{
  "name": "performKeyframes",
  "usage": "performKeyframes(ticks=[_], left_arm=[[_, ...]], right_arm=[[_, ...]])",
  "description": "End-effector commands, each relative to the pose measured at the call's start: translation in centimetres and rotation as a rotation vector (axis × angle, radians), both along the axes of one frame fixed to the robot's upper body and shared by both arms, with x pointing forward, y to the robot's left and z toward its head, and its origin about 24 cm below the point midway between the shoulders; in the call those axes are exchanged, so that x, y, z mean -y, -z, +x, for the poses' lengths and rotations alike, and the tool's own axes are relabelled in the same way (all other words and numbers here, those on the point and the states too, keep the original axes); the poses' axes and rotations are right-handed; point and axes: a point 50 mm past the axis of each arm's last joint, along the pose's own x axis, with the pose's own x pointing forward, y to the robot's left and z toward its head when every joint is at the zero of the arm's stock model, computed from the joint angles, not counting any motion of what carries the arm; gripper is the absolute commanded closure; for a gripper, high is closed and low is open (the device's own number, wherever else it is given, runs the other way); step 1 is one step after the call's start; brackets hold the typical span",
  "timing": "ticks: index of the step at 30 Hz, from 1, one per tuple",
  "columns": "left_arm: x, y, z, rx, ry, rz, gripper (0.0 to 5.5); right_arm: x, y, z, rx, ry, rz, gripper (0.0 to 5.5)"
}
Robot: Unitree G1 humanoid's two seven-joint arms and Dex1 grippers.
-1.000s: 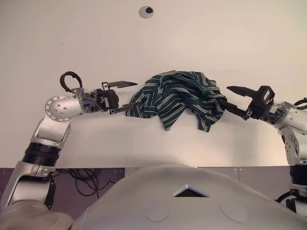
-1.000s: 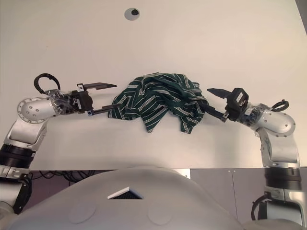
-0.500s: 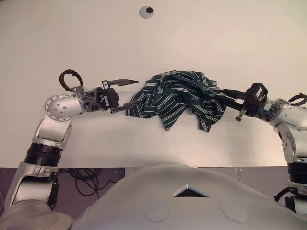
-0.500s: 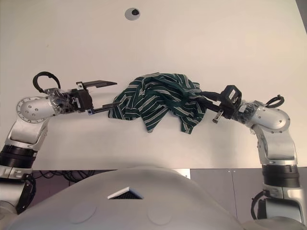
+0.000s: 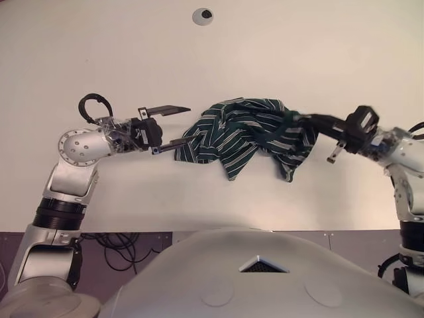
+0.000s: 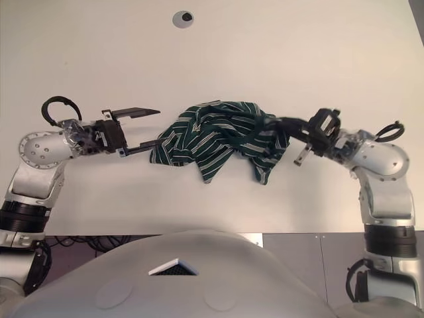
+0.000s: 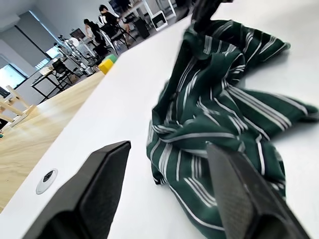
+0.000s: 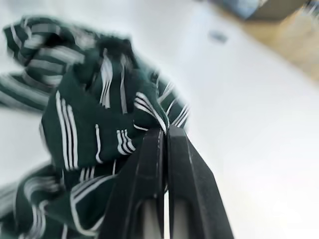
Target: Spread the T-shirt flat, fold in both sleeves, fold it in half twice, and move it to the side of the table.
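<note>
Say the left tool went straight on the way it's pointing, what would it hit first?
Most likely the crumpled T-shirt: its edge lies right ahead of the open left tool, with nothing between them.

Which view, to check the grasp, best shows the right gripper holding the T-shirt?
Right wrist view: close up, the right gripper is shut on a T-shirt fold. The eye views show it from afar; the left wrist view, far beyond the cloth.
</note>
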Motion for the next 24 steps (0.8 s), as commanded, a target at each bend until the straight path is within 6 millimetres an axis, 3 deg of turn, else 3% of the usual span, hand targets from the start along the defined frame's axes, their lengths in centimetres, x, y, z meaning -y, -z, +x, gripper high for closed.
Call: performKeyframes(ticks=[1, 5, 9, 16, 19, 24], left_arm=[[0.2, -0.7, -0.1, -0.036, -0.01, -0.075, 2.73], [0.7, -0.4, -1.8, -0.174, 0.031, -0.151, 2.73], [2.6, 1.6, -4.4, -0.28, 0.068, -0.172, 2.73], [3.9, 3.6, -6.8, -0.314, 0.021, -0.149, 2.73], [3.8, 4.3, -7.7, -0.336, 0.007, -0.126, 2.73], [4.0, 6.1, -7.2, -0.277, -0.096, -0.055, 2.73]], right_arm=[[-0.3, -3.0, 0.4, 0.145, -0.014, 0.036, 5.48], [-0.4, -3.8, -0.2, 0.175, -0.033, 0.047, 5.48], [-0.1, -3.8, -0.8, 0.185, -0.033, 0.072, 5.48], [0.2, -6.0, -1.6, 0.24, -0.04, 0.17, 5.48], [0.0, -6.8, -1.9, 0.242, -0.045, 0.208, 5.48], [-0.5, -7.7, -1.9, 0.242, -0.048, 0.21, 5.48]])
